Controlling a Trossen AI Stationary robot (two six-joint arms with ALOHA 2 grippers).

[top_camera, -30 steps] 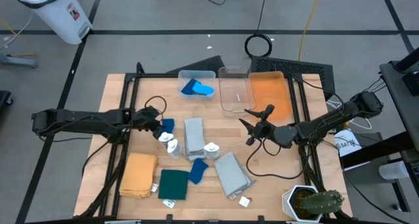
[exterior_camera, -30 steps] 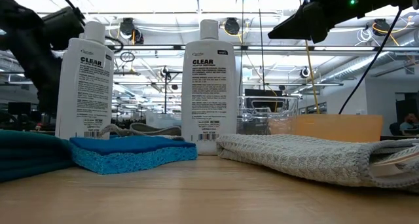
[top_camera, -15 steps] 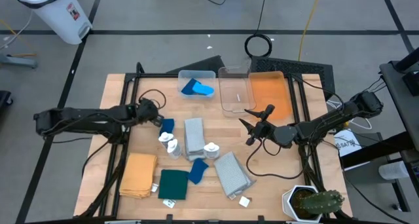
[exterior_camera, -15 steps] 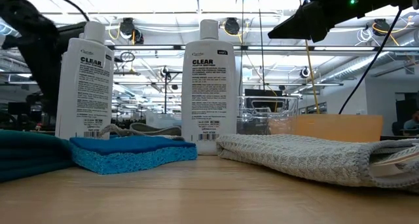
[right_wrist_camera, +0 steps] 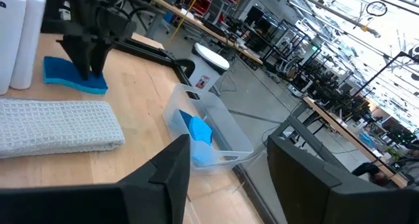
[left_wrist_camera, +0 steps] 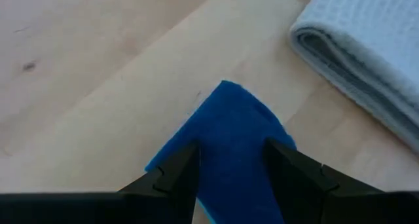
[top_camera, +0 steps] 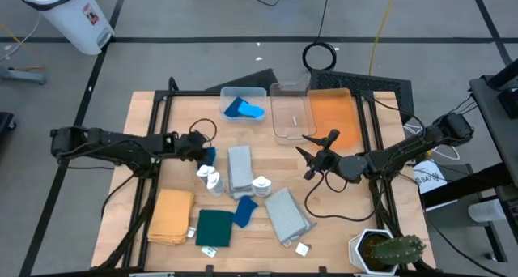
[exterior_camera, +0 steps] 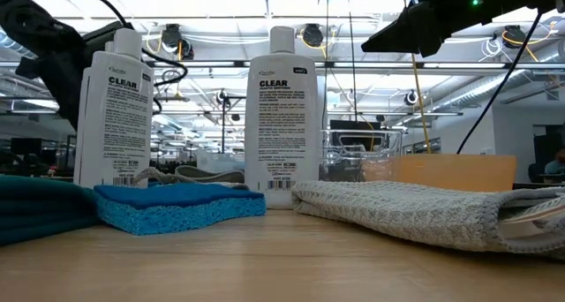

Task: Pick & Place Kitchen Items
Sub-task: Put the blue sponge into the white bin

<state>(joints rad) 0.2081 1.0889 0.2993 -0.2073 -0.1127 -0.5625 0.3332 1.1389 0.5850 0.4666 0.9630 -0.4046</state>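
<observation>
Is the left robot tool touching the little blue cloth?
Touching. In the left wrist view, both fingers of the left tool are over the top of the small blue cloth piece, which shows past them on both sides.

Grey taped floor around the wooden table; white bin; bright ceiling lights beyond.

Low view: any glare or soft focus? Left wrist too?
Low view: ceiling lights blow out the top, backlighting the two white bottles; the blue sponge and grey cloth up front look sharp, the room behind softer. Left wrist view: even light, no glare; the left tool over the blue cloth piece is dark and slightly soft.
</observation>
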